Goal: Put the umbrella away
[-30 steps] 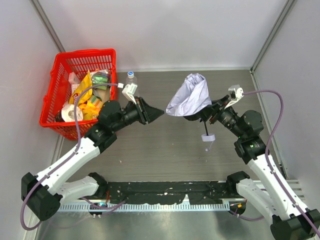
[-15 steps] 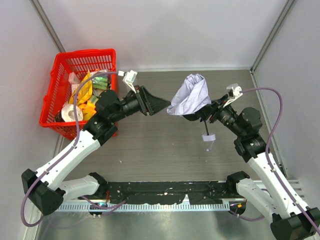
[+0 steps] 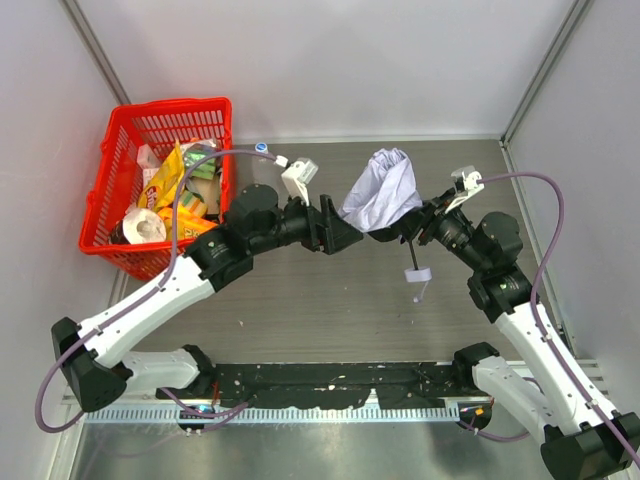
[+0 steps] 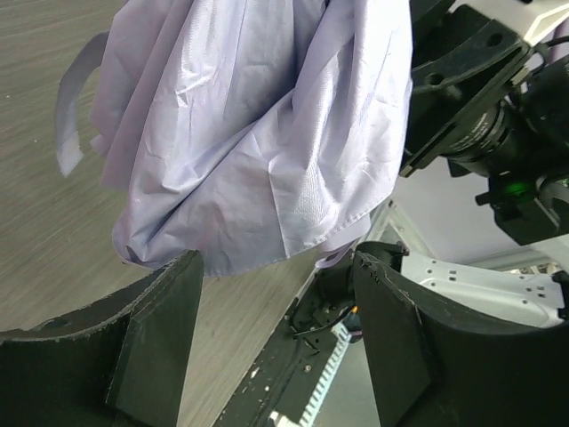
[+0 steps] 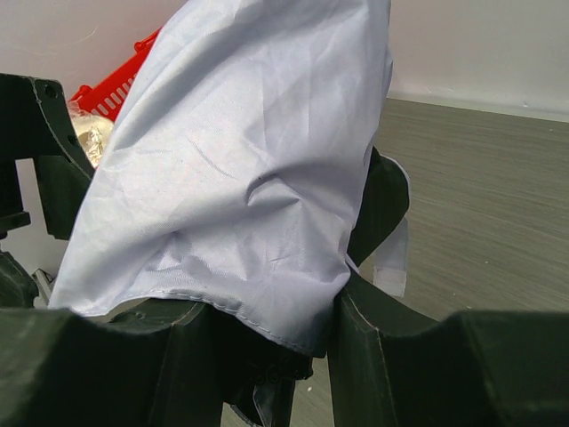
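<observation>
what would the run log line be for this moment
right fingers: shut on pale lavender fabric folding umbrella | left fingers: open, at its lower edge | stowing: not done

L hand (image 4: 277, 267) fingers apart, umbrella (image 4: 258, 133) just ahead.

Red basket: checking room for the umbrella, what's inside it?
Inside the red basket: yellow packets, a white roll and a green item, piled together. Whatever lies beneath them is covered.
</observation>
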Motion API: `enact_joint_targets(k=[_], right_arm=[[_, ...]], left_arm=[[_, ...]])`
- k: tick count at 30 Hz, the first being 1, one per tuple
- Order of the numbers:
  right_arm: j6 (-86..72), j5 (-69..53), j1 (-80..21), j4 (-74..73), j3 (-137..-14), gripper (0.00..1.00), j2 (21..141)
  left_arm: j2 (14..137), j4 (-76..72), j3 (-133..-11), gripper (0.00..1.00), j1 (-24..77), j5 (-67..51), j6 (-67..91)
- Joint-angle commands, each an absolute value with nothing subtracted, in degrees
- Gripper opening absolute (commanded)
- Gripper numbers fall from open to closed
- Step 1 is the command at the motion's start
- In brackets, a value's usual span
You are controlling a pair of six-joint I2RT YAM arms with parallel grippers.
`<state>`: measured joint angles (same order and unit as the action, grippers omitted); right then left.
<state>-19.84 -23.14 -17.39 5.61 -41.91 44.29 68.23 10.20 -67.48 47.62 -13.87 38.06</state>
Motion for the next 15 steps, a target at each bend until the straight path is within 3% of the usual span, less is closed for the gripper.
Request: enact_joint_targets(k=[1,9,15], right_arm=[[-19.6,-22.76,-17.14,11.77,-45.53,0.01,44.21],[-19.69,-23.47,-17.14,11.34,-45.0,0.01,44.39],[-19.51,-23.47,-17.14,11.08,-44.65,0.01,44.12]], left_arm=[[69.95,9.77,-69.26,0.69,48.08,-12.64,36.21],[74.61,6.94,-73.55,0.67,48.08,-13.71,37.71],[77.96,10.28,-76.9,0.4,48.08,-12.48,37.88]])
